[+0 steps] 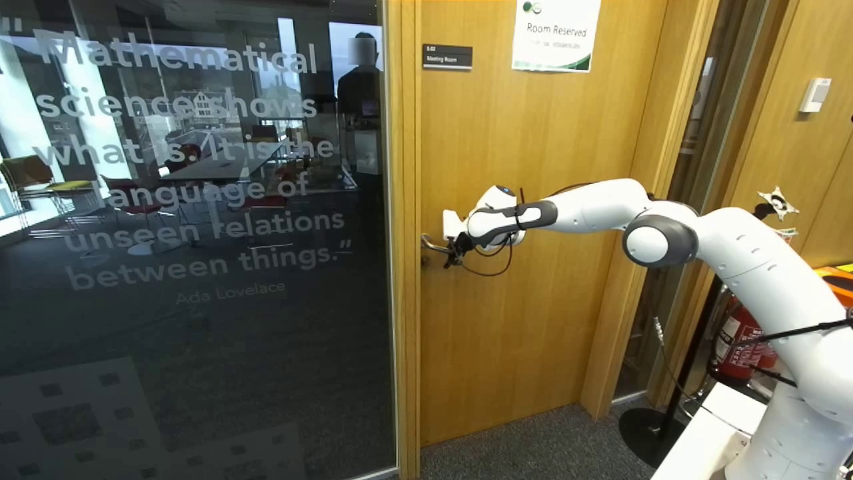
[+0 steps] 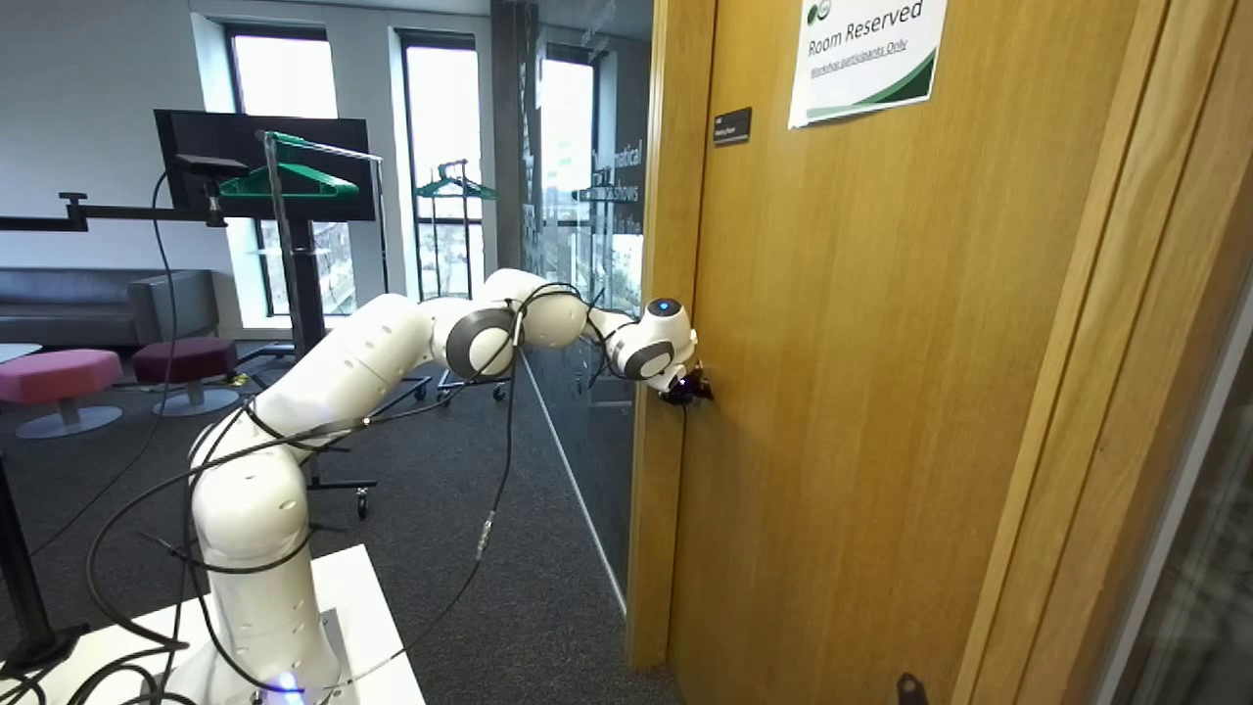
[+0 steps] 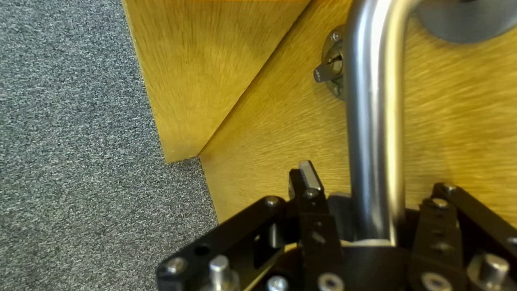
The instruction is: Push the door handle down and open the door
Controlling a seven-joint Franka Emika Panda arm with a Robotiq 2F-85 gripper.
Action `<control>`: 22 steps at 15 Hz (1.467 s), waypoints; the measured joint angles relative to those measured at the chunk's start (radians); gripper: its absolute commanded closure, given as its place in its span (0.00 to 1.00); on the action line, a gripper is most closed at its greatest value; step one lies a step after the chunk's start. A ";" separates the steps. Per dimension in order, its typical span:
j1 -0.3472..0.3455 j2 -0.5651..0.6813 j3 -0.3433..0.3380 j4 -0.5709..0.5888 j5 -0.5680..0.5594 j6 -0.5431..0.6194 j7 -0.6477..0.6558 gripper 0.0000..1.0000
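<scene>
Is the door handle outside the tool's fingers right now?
No, in the wrist view the bar of the door handle lies between the fingers of the tool.

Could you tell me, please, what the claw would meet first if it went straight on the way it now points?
Most likely the door, as the claw points toward it with the door handle between its fingers; depth is unclear, so the handle might come first.

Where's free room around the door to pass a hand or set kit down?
Set-down: carpet between white stand and glass panel; watch the hanging cable. Pass-through: bare door below the arm, and between arm and paper notice. Crowded: door handle, straddled by the gripper, lock partly behind it in the wrist view.
</scene>
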 measured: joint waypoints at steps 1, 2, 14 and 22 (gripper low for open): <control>-0.002 0.002 0.004 0.000 0.003 0.003 0.000 1.00; -0.003 0.003 0.005 0.000 0.004 0.005 -0.002 1.00; 0.012 0.081 0.017 0.135 -0.003 -0.012 -0.062 1.00; 0.010 0.119 0.017 0.196 -0.014 -0.019 -0.071 1.00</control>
